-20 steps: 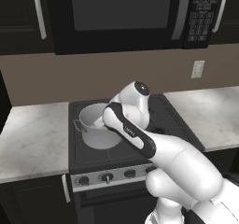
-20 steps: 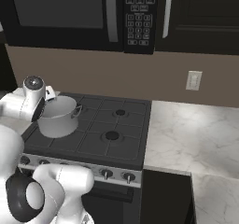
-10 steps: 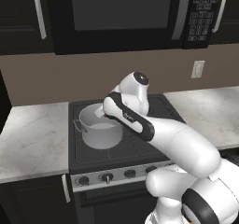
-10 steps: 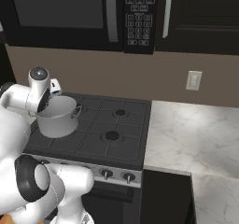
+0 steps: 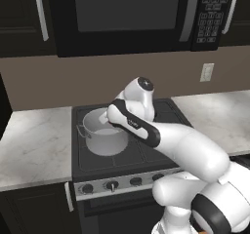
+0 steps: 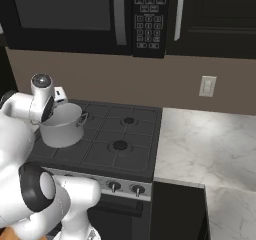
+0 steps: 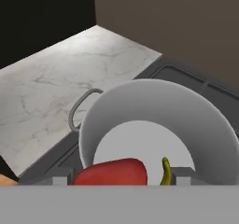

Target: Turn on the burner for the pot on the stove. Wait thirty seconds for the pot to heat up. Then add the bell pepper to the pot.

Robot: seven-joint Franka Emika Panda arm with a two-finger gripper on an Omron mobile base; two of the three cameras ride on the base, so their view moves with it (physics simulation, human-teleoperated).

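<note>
The gripper (image 7: 122, 180) pinches the red bell pepper (image 7: 112, 172) between its two grey fingertips (image 7: 60, 179) — one tip shows at each end of the pepper, and the yellow-green stem curls up beside the right-hand one. Directly beyond and below the pincer stands the stockpot (image 7: 154, 120), its open mouth and pale, bare floor lying under the held pepper. The pepper hangs over the near part of the pot's rim, apart from the floor.

One loop handle sticks out from the pot's rim to the pincer's left, toward the marbled countertop (image 7: 56, 83). The black gas stove (image 7: 186, 80) carries the pot and runs on past it to the pincer's right, up to the brown wall.

From the base cameras, the pot (image 5: 105, 134) sits on the stove's left front burner — the arm's wrist bends down over its right rim. The row of knobs (image 5: 112, 184) lines the silver front strip, and a microwave (image 5: 132, 16) hangs above.
</note>
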